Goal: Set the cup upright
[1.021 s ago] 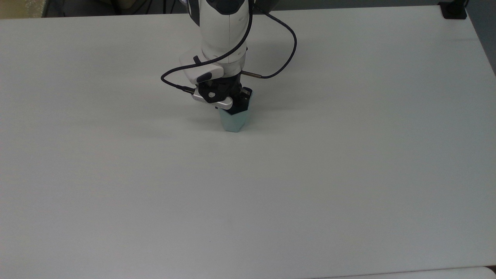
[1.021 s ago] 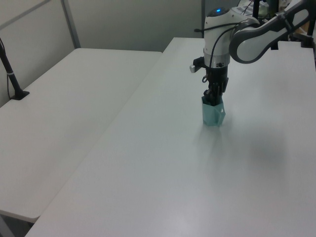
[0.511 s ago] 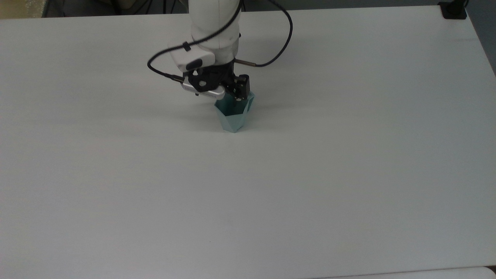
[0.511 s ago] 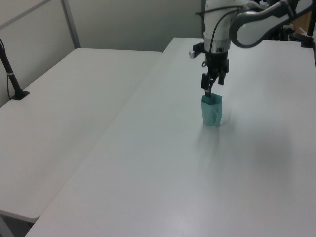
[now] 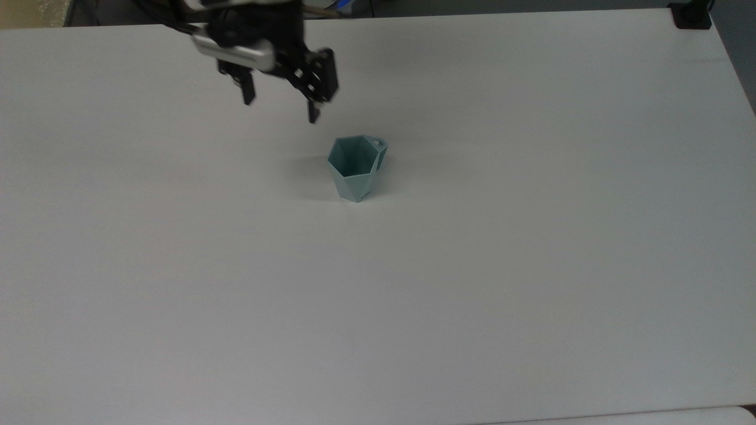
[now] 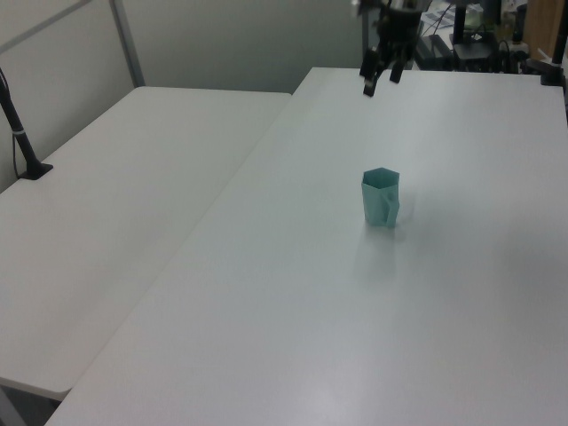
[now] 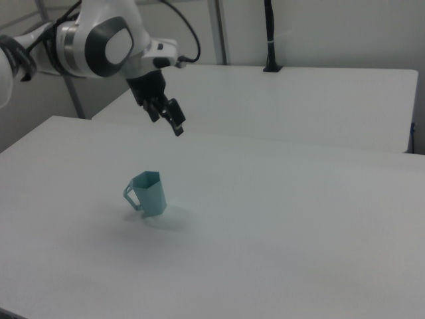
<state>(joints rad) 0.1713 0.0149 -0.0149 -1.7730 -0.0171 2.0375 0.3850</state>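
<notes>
While my tool point(image 5: 279, 110) hangs open and empty above the counter point(image 5: 531, 265), up and to the top view's left of the cup point(image 5: 354, 171), the cup stands upright on its base, mouth up. I judge the job done.

Arm: white with grey joints, reaching in from the right view's left | Pincer point(image 5: 279, 109) point(image 6: 382, 82) point(image 7: 170, 124): raised in the air, pointing downward, slightly tilted | Fingers point(image 5: 313, 112): black, spread apart, nothing between them
</notes>
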